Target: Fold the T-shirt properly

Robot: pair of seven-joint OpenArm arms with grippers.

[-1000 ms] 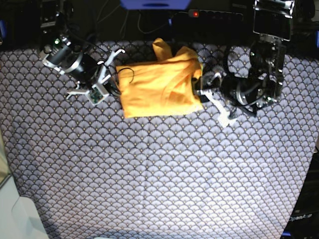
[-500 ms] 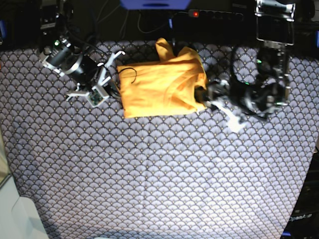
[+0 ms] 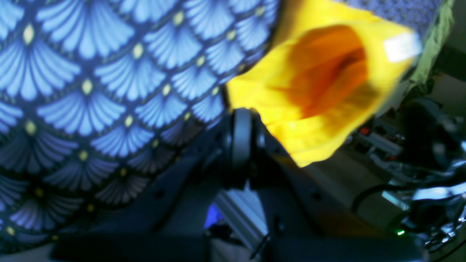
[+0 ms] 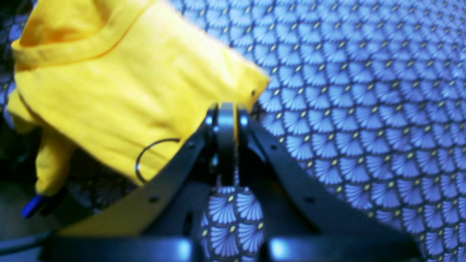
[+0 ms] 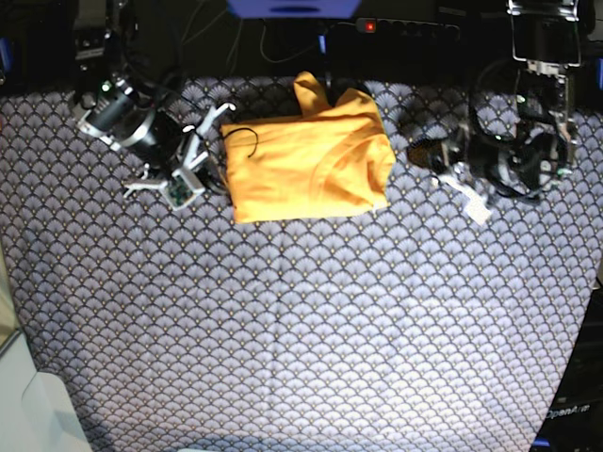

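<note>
The yellow-orange T-shirt point(image 5: 306, 165) lies folded into a rough rectangle at the back middle of the scallop-patterned tablecloth point(image 5: 301, 320), with one sleeve sticking out toward the back edge. My left gripper point(image 5: 419, 151) is shut and empty, a short gap to the right of the shirt. In the left wrist view its closed tips point(image 3: 242, 122) sit in front of the blurred T-shirt point(image 3: 320, 91). My right gripper point(image 5: 205, 168) is shut just off the shirt's left edge. In the right wrist view its tips point(image 4: 225, 116) overlap the near corner of the T-shirt point(image 4: 127, 87), with no cloth seen between them.
A thin black cable loop point(image 5: 241, 137) rests on the shirt's left part. A power strip with a red light point(image 5: 369, 25) and dark equipment line the back edge. A white object point(image 5: 38, 414) sits at the front left corner.
My left arm has drawn back to the right, away from the shirt's right edge, and its jaws have closed. The right arm has shifted slightly left. The shirt stays folded.
</note>
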